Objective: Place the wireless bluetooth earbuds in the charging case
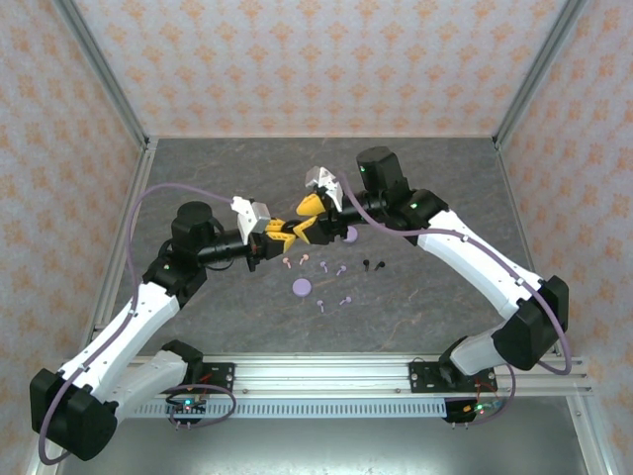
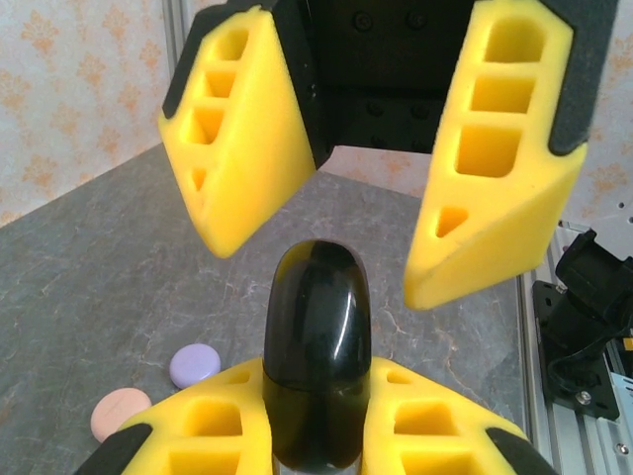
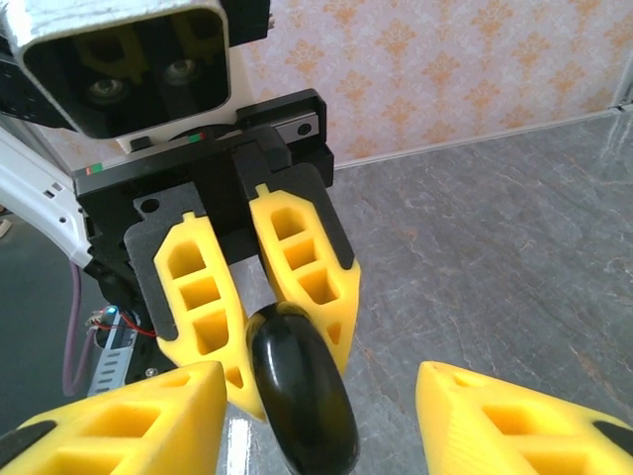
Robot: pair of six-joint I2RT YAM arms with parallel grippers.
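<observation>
Grey, stone-patterned table [image 1: 198, 178] stretches between walls [image 1: 297, 59] papered in peach with a pale floral motif. Above its middle the two arms meet at a black case [image 2: 316, 346]: a glossy, rounded shell, seen edge-on from both wrists.

The left gripper [image 1: 278, 234] is clamped on the black case, with a yellow foam finger pressed to each flat side. The right gripper [image 2: 324, 259] faces it from the far side of the case, its fingers spread wide. One stands off to either side of the case's rounded end and neither touches it.

All the earbuds [image 1: 323, 267] lie loose on the table, below the case and on its near side towards the arm bases. They are tiny stemmed pieces, far smaller than the case. The pink buds [image 1: 286, 263] lie closest, just nearside of the case. The lavender buds [image 1: 341, 268] lie further to the case's right and nearer the bases, two of them lowest of all. The black buds [image 1: 366, 265] sit furthest right of the case.

A lavender disc [image 1: 302, 288] rests among the buds, nearside of the case. A pink disc [image 2: 120, 413] shows beside another lavender disc from the left wrist.
</observation>
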